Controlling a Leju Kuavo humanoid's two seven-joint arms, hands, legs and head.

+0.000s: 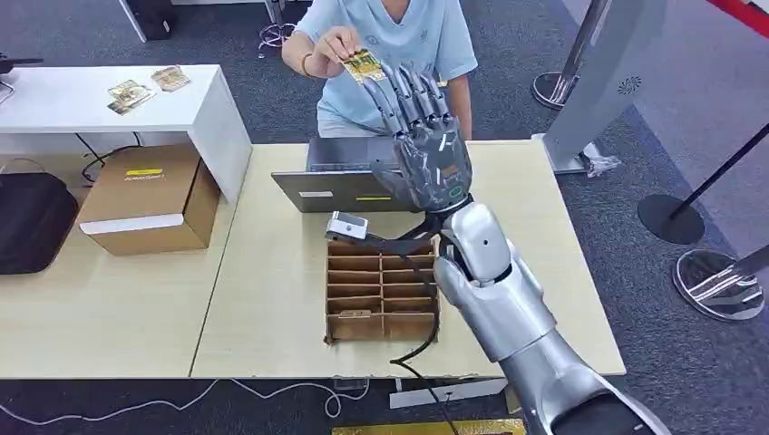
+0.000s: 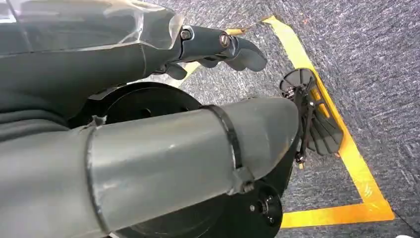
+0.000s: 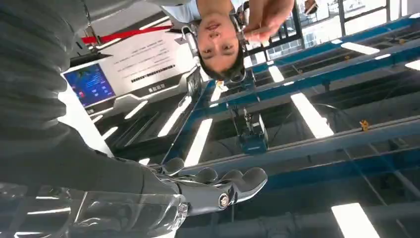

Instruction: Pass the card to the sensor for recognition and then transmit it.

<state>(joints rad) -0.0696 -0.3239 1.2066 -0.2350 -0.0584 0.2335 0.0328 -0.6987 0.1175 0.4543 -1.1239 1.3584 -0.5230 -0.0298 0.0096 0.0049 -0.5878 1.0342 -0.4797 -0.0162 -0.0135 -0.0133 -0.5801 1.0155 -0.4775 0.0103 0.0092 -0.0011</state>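
Head view shows the right robot hand (image 1: 426, 136) raised above the worktop (image 1: 272, 308), fingers spread and holding nothing; a person's hand (image 1: 334, 45) pinches the card (image 1: 363, 64) just beside its fingertips.

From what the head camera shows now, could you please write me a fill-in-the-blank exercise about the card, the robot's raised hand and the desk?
1. The card is held by the ____, not by the robot.
2. The raised right hand has its fingers ____.
3. The cardboard organizer stands on the desk in front of the ____.
4. Two more cards lie on the ____ table at far left.

Missing words: person; spread; laptop; white
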